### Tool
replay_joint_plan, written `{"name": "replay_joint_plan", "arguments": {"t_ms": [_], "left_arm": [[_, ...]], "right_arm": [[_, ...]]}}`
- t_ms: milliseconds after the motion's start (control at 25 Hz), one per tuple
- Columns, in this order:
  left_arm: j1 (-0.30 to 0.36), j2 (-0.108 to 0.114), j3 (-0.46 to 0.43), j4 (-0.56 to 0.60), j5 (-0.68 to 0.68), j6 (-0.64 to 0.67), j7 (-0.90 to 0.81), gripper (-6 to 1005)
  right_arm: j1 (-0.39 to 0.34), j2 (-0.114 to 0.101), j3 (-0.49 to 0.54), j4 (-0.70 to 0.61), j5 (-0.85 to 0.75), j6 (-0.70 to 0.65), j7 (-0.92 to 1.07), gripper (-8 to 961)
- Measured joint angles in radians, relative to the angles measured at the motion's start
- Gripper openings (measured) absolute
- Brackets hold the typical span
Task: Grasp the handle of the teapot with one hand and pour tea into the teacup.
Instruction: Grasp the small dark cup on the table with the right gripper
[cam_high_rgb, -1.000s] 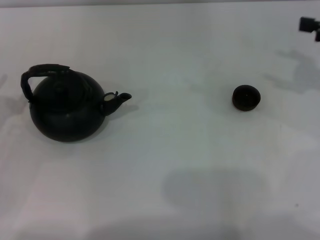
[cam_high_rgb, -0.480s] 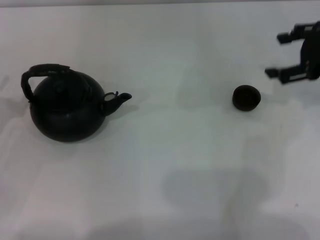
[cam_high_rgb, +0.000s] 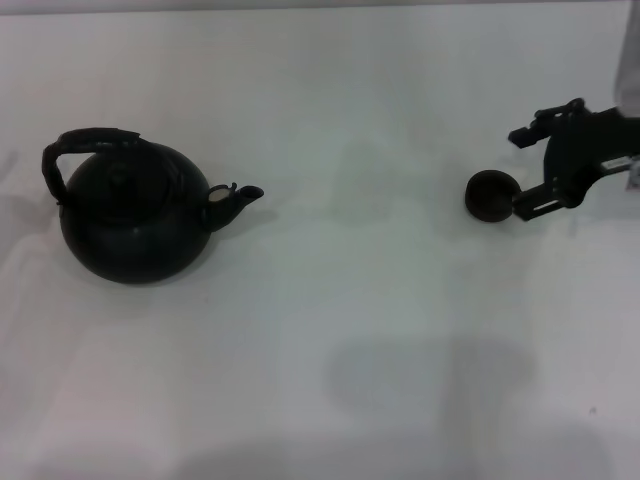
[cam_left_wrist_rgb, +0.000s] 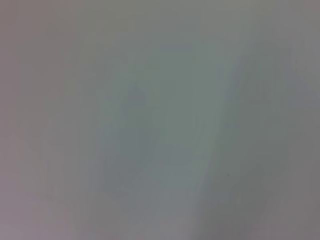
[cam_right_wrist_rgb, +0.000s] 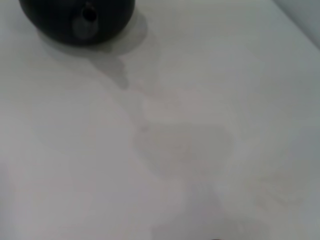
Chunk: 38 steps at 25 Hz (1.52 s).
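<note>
At the right edge of the head frame, your right gripper (cam_high_rgb: 522, 172) sits just beside the teacup (cam_high_rgb: 492, 195), fingers spread and holding nothing, one finger tip still above the cup and only overlapping its rim side in the view, which reads as coming down to grasp the cup before the pour. Far across at left centre, well apart on the white table (cam_high_rgb: 350, 330), the teapot (cam_high_rgb: 132, 215) stands upright, matte black and round-bellied, its stubby spout aimed toward the cup and its rough strap handle (cam_high_rgb: 80, 145) arched free overhead. Your left gripper is nowhere in view.
</note>
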Motion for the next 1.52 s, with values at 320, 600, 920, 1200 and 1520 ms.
{"name": "replay_joint_plan", "arguments": {"t_ms": [320,600,920,1200,1520], "left_arm": [[-0.003,0.001,0.000,0.004,0.004,0.000,0.000,698],[-0.001,0.001,0.000,0.004,0.010,0.000,0.000,699],[0.002,0.001,0.000,0.008,0.011,0.000,0.001,699],[-0.001,0.001,0.000,0.009,0.011,0.000,0.001,698],[-0.002,0.001,0.000,0.009,0.011,0.000,0.001,698]], "right_arm": [[0.042,0.000,-0.029,0.083,-0.006,-0.025,0.007,865],[0.047,0.001,-0.063,0.104,-0.016,-0.068,0.007,863],[0.048,0.002,-0.116,0.123,-0.035,-0.122,0.008,861],[0.063,0.002,-0.127,0.165,-0.054,-0.145,0.014,860],[0.076,0.002,-0.161,0.200,-0.079,-0.207,0.040,858]]}}
